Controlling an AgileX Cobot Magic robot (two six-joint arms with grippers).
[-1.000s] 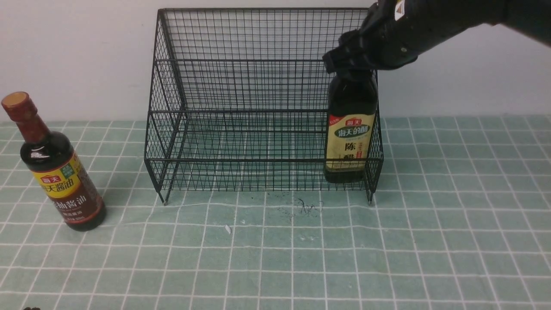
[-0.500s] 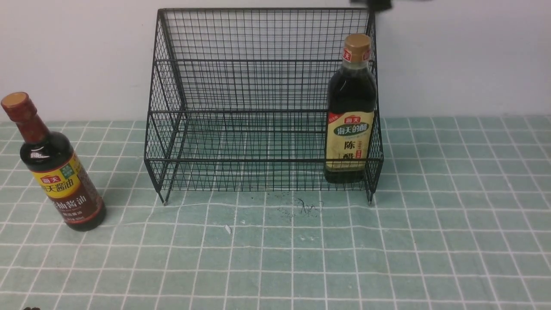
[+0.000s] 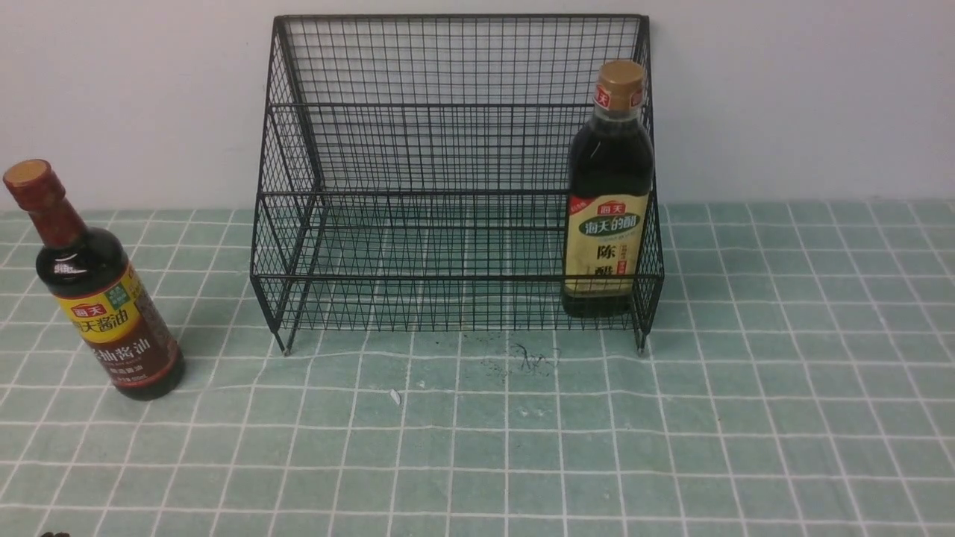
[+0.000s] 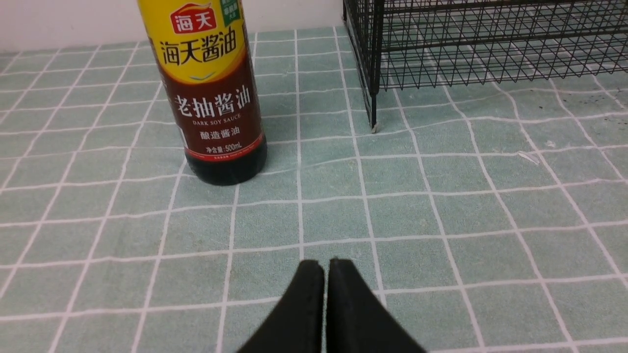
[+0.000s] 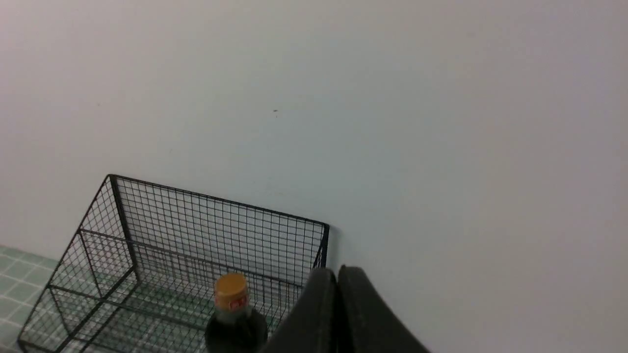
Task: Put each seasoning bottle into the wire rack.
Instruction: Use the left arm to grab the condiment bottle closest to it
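- The left gripper (image 4: 326, 265) is showing its two black fingers pressed together, with only a thin line between them, and they are clamping nothing.
- It is pointing over the green checked cloth (image 3: 522, 447). The tips are not touching the cloth.
- The red-necked bottle (image 3: 97, 298) is standing upright on the cloth ahead of this gripper and apart from it. No finger is touching it.
- This bottle is sitting at the robot's left, outside the wire rack (image 3: 448, 192) and well apart from the rack's left side. Its yellow-and-brown label is facing the front camera.
- The right gripper (image 5: 337, 274) is also keeping its fingers together, nearly touching along their length, and it is carrying nothing.
- It is hanging high, with its camera looking at the pale wall (image 3: 783, 97) and down on the rack. It is not appearing in the front view.
- The tan-capped bottle (image 3: 608, 209) is standing upright inside the rack, on the lowest tier, close against the right side. Neither gripper is touching it.
- Its cream-yellow label with the green banner is facing forward through the front wires.
- The rack is standing on the cloth against the wall, between the two bottles' sides of the table.
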